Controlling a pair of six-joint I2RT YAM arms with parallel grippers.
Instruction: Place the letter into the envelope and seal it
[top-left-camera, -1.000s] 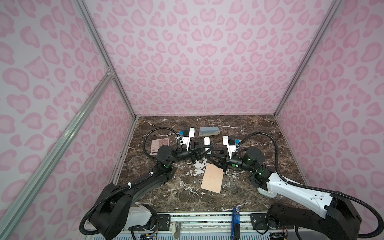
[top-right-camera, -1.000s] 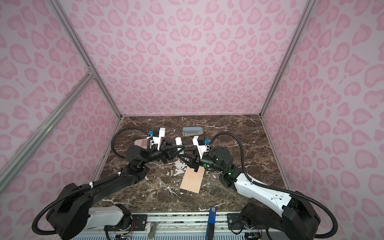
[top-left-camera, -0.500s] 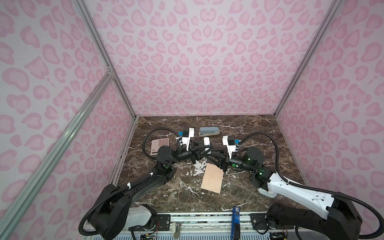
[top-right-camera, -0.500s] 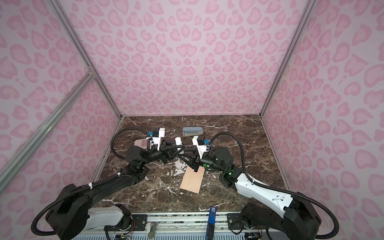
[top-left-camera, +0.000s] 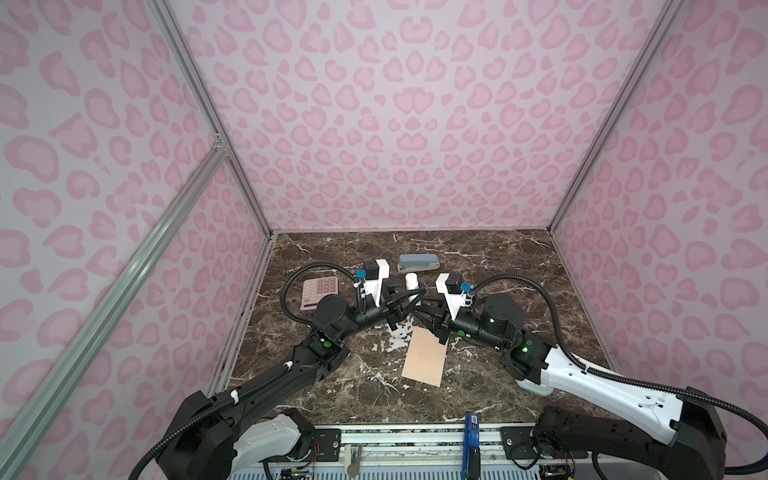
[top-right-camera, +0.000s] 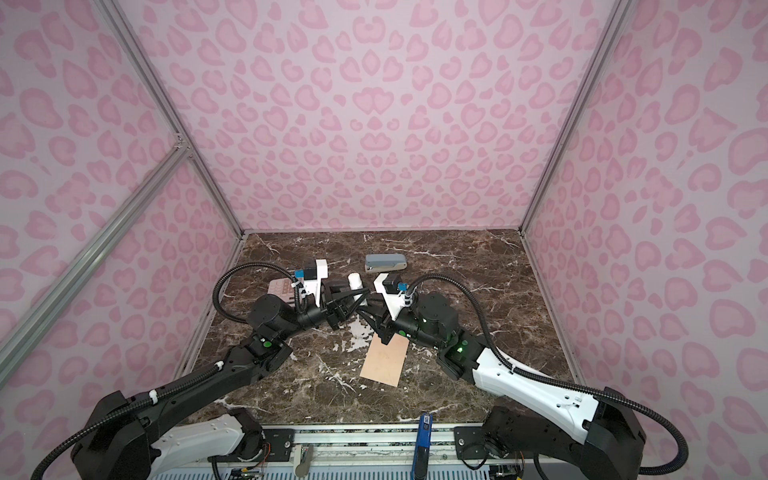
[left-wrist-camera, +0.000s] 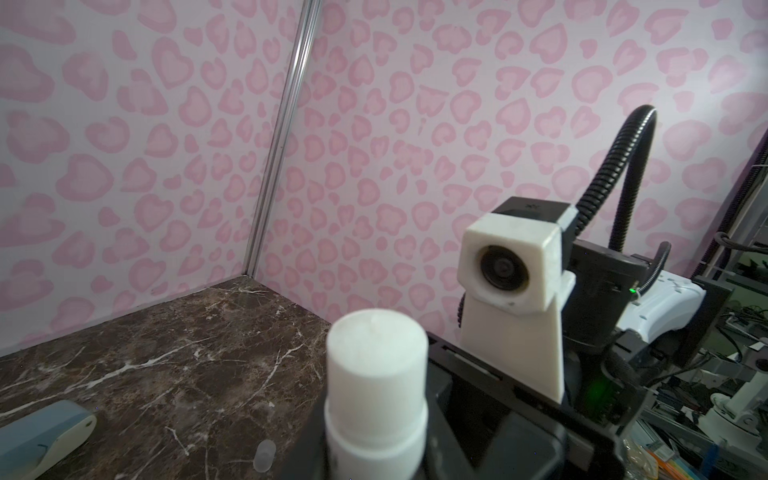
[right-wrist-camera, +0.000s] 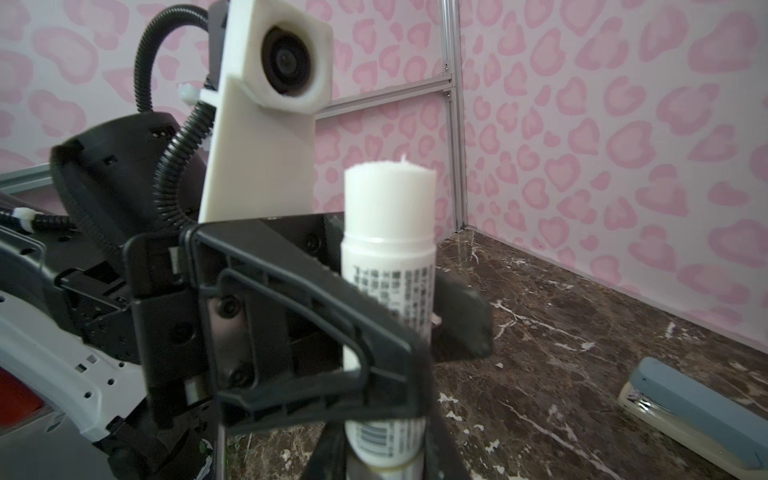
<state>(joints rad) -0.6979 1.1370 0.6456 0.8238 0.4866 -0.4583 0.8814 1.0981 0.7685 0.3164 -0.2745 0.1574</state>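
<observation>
The peach envelope lies flat on the marble, flap side hidden. The letter is out of view. Behind the envelope both arms meet at a white glue stick held upright above the table, its glue end bare. My left gripper is shut on the stick's printed body. My right gripper is shut on the stick's lower end, under the left fingers.
A grey-blue stapler lies just behind the grippers. A pink calculator sits at the left, partly behind the left arm. A small clear cap lies on the marble near the stick. Pink walls enclose three sides.
The right gripper's jaws have drawn in slightly on the glue stick's lower end. Both arms have shifted and their grippers have turned a little; the envelope stays where it was.
</observation>
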